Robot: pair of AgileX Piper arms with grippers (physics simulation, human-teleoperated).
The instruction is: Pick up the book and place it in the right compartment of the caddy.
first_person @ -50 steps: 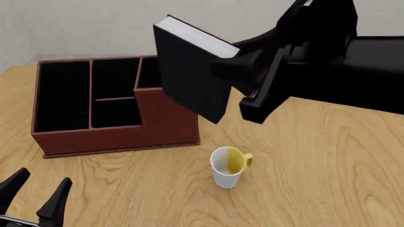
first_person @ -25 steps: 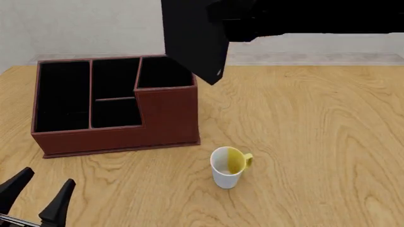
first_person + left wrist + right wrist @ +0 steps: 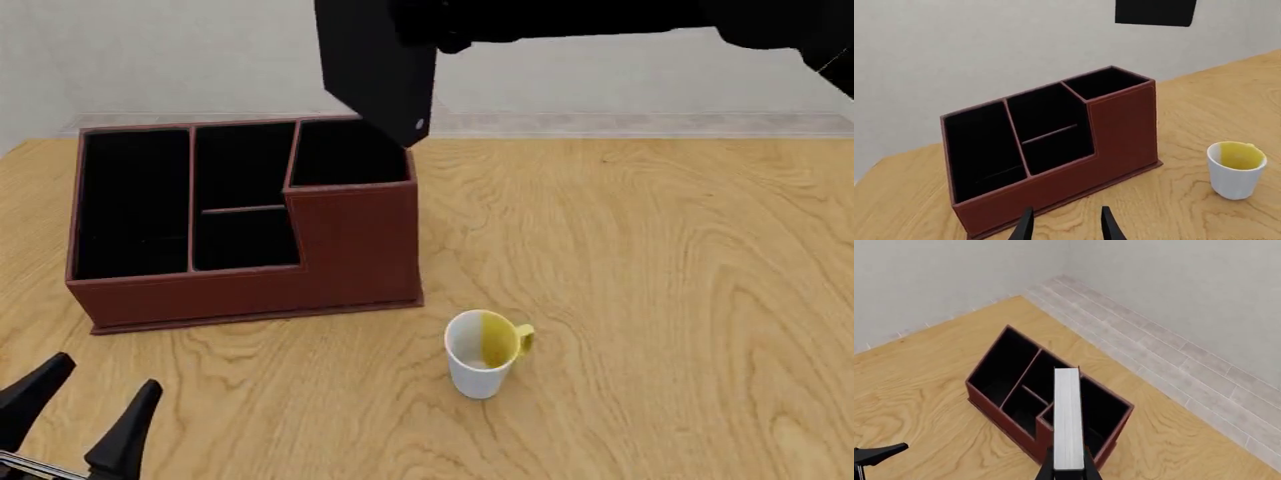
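Book [image 3: 374, 70] hung above the caddy's [image 3: 240, 290] right compartment [image 3: 344, 155], pinched by right gripper [image 3: 1068, 471]; left gripper [image 3: 74, 420] spread.

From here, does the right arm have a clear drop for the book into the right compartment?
Probably yes. The book, gripped by the right gripper, hangs above the right compartment, which looks empty, with nothing between them.

Both arms are plain matte black, without visible markings. The left hand [image 3: 78, 420] has two tapered, pointed fingers. The right arm [image 3: 601, 18] is blocky.
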